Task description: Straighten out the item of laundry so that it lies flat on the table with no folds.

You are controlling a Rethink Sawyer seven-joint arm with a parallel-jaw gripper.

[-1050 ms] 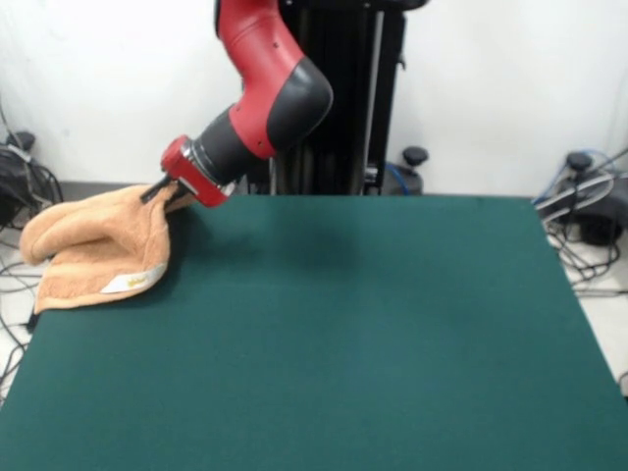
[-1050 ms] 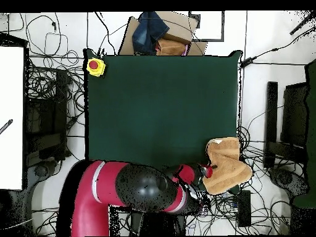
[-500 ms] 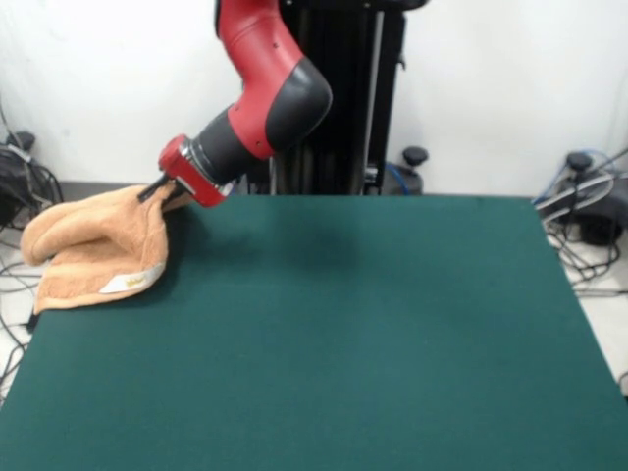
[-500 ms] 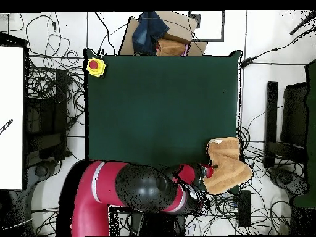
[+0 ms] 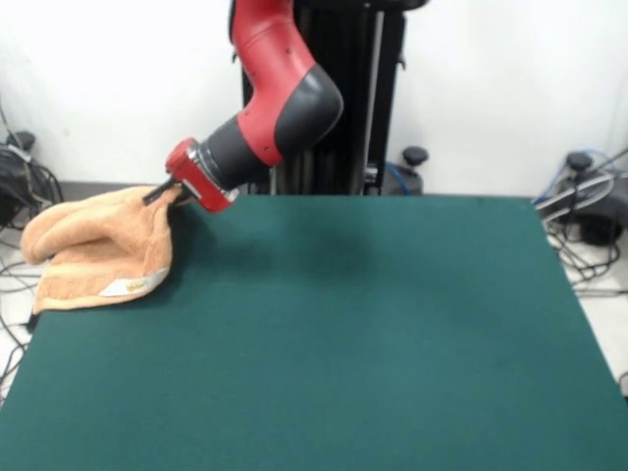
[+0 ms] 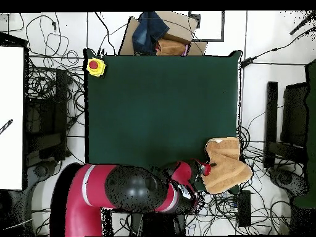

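Note:
The item of laundry [image 5: 98,245], a peach-orange towel, lies bunched and folded at the table's far left corner in the front view. Part of it hangs past the table's edge. A small white label shows near its front edge. My gripper [image 5: 163,193] is shut on the towel's upper right edge, which rises to the dark fingertips. From overhead the towel [image 6: 226,166] sits at the green table's [image 6: 160,105] lower right corner, with the gripper [image 6: 207,169] at its left side. The dark green table [image 5: 343,324] is far larger than the towel.
A yellow box with a red button [image 6: 95,66] sits at the table's top left corner in the overhead view. A cardboard box with blue cloth [image 6: 157,34] stands beyond the top edge. Cables cover the floor around the table.
The arm has shifted slightly to the right in the front view. The held edge of the towel has come along with it by a small amount.

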